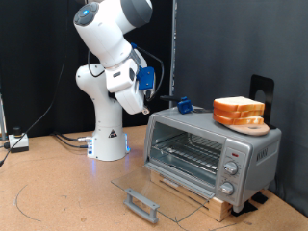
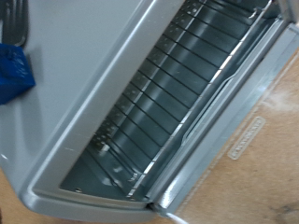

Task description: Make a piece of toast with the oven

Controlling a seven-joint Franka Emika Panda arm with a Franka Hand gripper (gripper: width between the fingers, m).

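Note:
The silver oven [image 1: 214, 146] stands on a wooden board at the exterior view's right. Its glass door [image 1: 159, 185] lies fully open and flat, with the grey handle [image 1: 141, 202] at the front. The wire rack [image 1: 192, 152] inside looks bare, and it also shows in the wrist view [image 2: 173, 98]. My gripper [image 1: 179, 103] hovers just above the oven's top left corner, well left of the pile of slices. No single piece of toast shows apart from that pile. A blue part [image 2: 11, 70] sits over the oven's top [image 2: 84, 65] in the wrist view.
A pile of bread slices [image 1: 239, 113] lies on a plate on the oven's top, towards the exterior view's right. The knob column [image 1: 231, 170] is on the oven's right front. The robot base [image 1: 108, 140] stands behind at the left, with cables [image 1: 67, 140] and a black curtain.

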